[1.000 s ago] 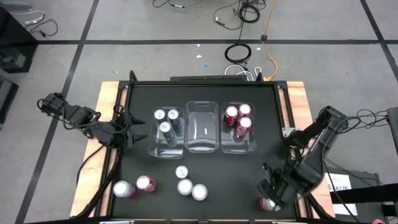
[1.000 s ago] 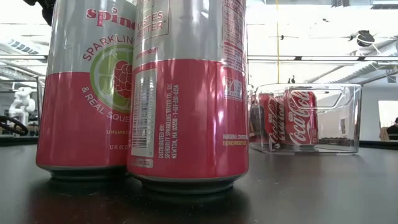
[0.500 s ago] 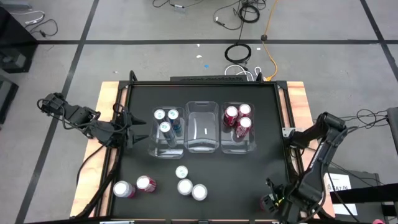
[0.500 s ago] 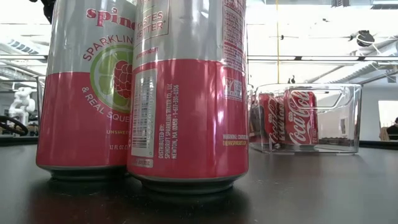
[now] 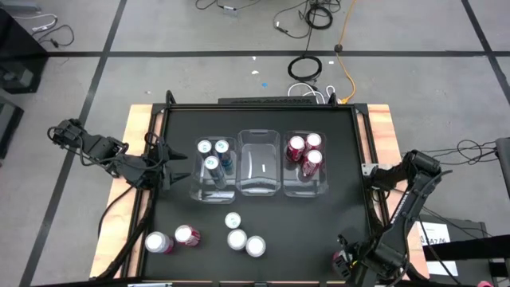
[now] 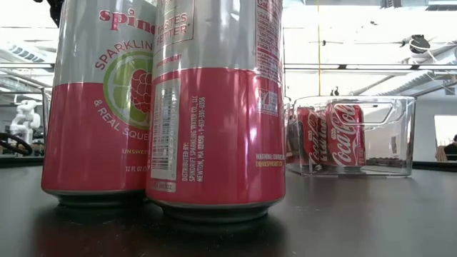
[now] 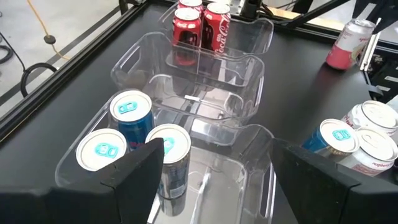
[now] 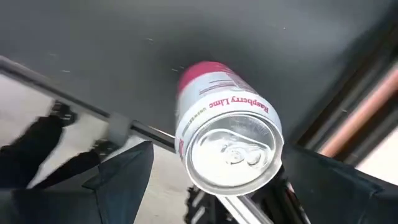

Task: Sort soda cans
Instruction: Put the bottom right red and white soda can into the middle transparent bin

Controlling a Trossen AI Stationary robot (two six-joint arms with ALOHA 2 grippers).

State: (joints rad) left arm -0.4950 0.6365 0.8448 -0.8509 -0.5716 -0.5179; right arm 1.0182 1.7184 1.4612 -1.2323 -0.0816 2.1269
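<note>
Black worktop (image 5: 263, 151), wooden edges. Three clear bins (image 5: 259, 163) side by side at centre. Left bin (image 5: 213, 165): 3 teal-blue cans (image 5: 212, 163). Middle bin: holds no cans. Right bin (image 5: 306, 163): 3 dark red cans (image 5: 304, 153).

Loose cans on the near part of the worktop: 2 pink cans (image 5: 173, 239) at near left; 3 silver-topped cans (image 5: 240, 234) near centre, one of them with a blue tab top.

Right gripper (image 5: 348, 261) at the near-right corner of the worktop, fingers open over 1 pink Raspberry Lime can (image 8: 225, 144), not clamping it.

Left gripper (image 5: 169, 163) just left of the left bin, fingers spread apart, holding nothing.

Count: 12 cans.
</note>
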